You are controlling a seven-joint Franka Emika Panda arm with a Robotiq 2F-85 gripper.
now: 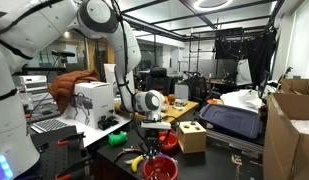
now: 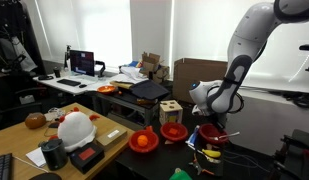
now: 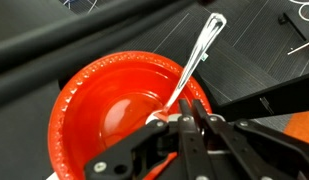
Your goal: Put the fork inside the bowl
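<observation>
In the wrist view a silver fork slants from the upper right down into a red bowl. Its lower end lies over the bowl's inside, beside my gripper's fingers, which are nearly shut. The fork's upper end sticks out past the bowl's rim. In both exterior views the gripper hangs just above the red bowl; the fork can be made out in the second.
A wooden block box stands close by, with another red bowl and an orange bowl beside it. Small coloured items lie around the bowl. Desks with a laptop and clutter surround the table.
</observation>
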